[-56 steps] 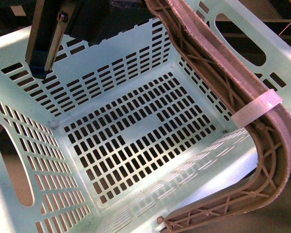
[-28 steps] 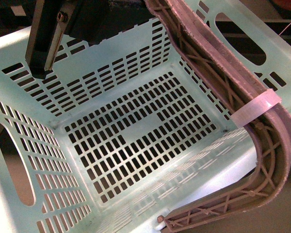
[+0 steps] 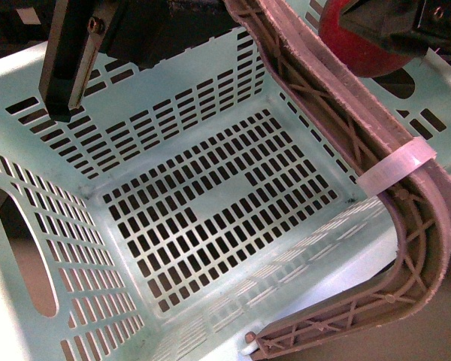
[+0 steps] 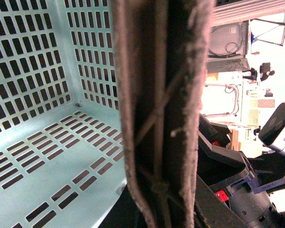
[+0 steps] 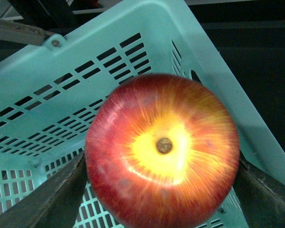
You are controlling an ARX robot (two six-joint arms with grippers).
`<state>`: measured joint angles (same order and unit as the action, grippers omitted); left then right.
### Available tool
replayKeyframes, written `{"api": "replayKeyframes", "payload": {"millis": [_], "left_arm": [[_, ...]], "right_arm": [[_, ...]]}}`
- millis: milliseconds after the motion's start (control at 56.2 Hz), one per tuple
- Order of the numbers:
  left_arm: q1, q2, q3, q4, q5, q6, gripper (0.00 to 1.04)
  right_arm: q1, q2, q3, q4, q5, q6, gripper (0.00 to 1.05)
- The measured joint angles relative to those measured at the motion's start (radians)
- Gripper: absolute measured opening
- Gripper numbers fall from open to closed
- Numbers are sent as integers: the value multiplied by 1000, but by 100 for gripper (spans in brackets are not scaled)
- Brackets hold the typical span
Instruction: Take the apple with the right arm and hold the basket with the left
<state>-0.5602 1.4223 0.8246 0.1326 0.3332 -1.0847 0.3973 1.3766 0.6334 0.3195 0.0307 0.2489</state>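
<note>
Apple: pinched in right gripper, over basket edge.
Left gripper: by handle; grip cannot be told.

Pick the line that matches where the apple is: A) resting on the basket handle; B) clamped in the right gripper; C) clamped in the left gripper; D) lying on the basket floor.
B: the right wrist view shows the apple pinched between the fingers of the right gripper, above the basket.
</note>
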Motion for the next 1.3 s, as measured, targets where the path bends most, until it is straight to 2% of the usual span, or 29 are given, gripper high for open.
{"api": "replayKeyframes", "payload": {"millis": [71, 214, 427, 587, 694, 801, 1192, 1299], "left_arm": [[0, 0, 0, 0, 0, 0, 8], [0, 0, 0, 0, -8, 3, 8], [0, 6, 0, 0, -7, 3, 8], [1, 6, 1, 0, -7, 4, 8], [-1, 6, 2, 0, 4, 5, 8], [0, 6, 2, 0, 5, -3, 8], [0, 6, 2, 0, -6, 6, 8], [0, 6, 2, 0, -3, 5, 8]], "right_arm": [[-1, -8, -4, -1, 4, 6, 97], [-13, -58, -13, -26, 22, 17, 96], [-99, -303, -53, -174, 190, 27, 96], [-113, -376, -69, -169, 215, 14, 95], [-130, -386, -189, 116, 220, -109, 80], [-164, -431, -289, 259, 191, -185, 64], [-267, -619, -468, 265, 93, -239, 5], [-286, -665, -496, 247, 75, -244, 2]]}}
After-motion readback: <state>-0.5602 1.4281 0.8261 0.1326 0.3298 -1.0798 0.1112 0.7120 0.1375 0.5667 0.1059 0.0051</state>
